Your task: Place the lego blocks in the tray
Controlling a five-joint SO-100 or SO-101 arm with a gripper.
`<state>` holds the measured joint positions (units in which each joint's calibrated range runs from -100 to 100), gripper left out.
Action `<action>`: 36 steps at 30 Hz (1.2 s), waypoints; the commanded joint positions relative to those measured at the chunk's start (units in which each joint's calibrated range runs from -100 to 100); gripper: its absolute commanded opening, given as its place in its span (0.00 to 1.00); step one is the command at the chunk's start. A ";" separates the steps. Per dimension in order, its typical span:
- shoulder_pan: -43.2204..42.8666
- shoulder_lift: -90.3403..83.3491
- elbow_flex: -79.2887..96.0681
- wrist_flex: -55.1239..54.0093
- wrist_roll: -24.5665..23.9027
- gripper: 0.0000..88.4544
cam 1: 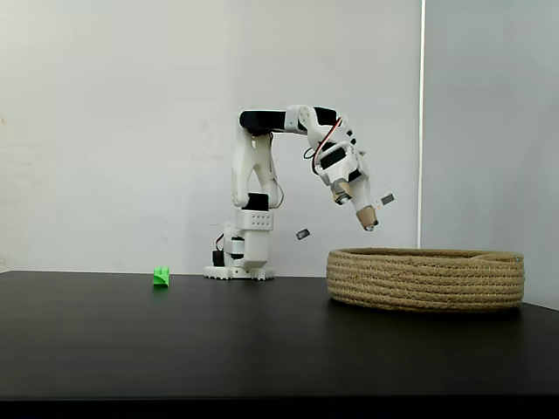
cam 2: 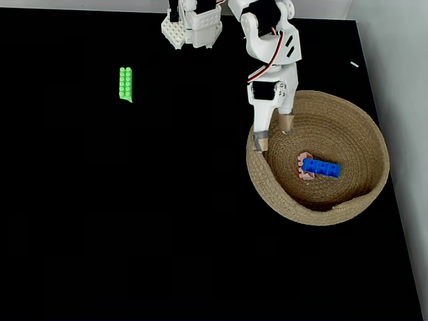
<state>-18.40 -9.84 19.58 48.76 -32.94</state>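
The tray, a round coiled-rope basket (cam 1: pixel 426 279) (cam 2: pixel 354 194), sits on the right of the black table. Inside it lie a blue lego block (cam 2: pixel 321 167) and, partly under it, a pale pink one (cam 2: pixel 303 165). A bright green block (cam 1: pixel 161 277) (cam 2: pixel 126 83) rests on the table far to the left. My gripper (cam 1: pixel 376 214) (cam 2: pixel 273 134) hangs above the tray's near-arm rim, open, with nothing between its tan-tipped fingers (cam 2: pixel 286 123).
The arm's white base (cam 1: pixel 240 257) (cam 2: pixel 192 27) stands at the table's back edge, between the green block and the tray. A white wall rises behind. The table's right edge runs close past the tray.
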 commanded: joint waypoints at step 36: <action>52.45 -1.77 1.63 33.33 23.00 0.64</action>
<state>33.14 -10.26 20.19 81.57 -2.37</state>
